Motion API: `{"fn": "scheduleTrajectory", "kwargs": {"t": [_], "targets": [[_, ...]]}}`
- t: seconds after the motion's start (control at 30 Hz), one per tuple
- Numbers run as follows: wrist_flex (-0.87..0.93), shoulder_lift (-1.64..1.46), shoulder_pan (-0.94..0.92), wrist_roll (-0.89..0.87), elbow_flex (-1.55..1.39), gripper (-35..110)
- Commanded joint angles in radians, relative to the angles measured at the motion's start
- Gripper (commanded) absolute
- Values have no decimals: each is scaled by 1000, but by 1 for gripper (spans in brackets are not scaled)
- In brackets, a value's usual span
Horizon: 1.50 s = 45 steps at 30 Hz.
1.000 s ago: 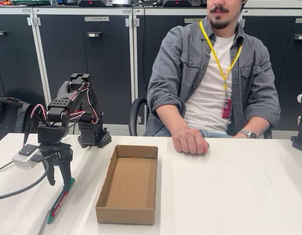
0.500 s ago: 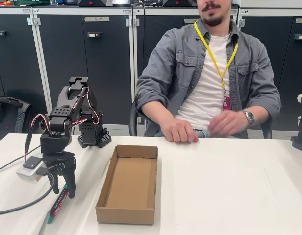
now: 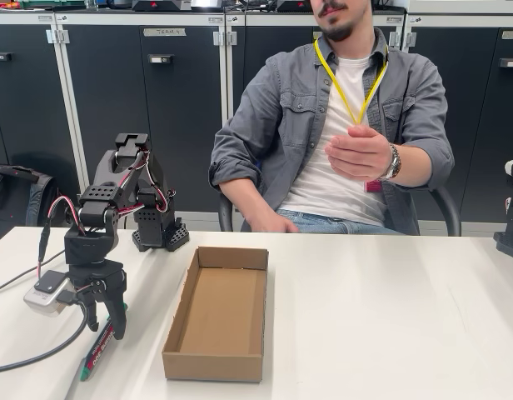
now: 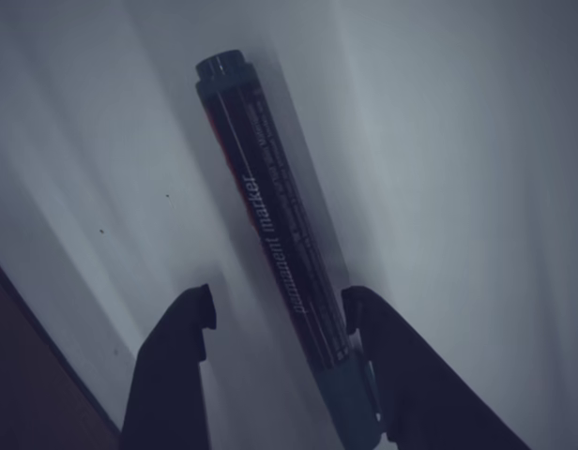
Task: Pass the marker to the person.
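My gripper (image 3: 106, 321) hangs open over the marker (image 3: 99, 347), which lies flat on the table (image 3: 390, 317); one finger (image 4: 392, 375) seems to touch it. Next I must close, lift, and reach toward the person (image 3: 340, 125).

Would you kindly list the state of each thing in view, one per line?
marker: lying flat on the table, between the open fingers, not lifted.
gripper: open, lowered over the marker.
cardboard box: upright, open-topped, empty.
person: seated behind the table, one hand raised at chest height.
cabinets: doors closed.
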<state>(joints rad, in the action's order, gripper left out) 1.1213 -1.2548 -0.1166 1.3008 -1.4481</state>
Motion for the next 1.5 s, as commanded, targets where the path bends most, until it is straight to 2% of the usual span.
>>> {"fn": "scheduleTrajectory", "kwargs": {"t": [0.0, 0.43, 0.7, 0.93, 1.03, 1.23, 1.47], "targets": [[6, -11, -20, -14, 29, 31], [-14, 44, -40, -64, 61, 31], [-25, 66, -38, -109, 67, 11], [-26, 74, -44, -115, 61, 7], [-31, 74, -46, -124, 60, -4], [-2, 71, -41, -149, 84, -5], [123, 20, -12, -190, 160, -5]]}}
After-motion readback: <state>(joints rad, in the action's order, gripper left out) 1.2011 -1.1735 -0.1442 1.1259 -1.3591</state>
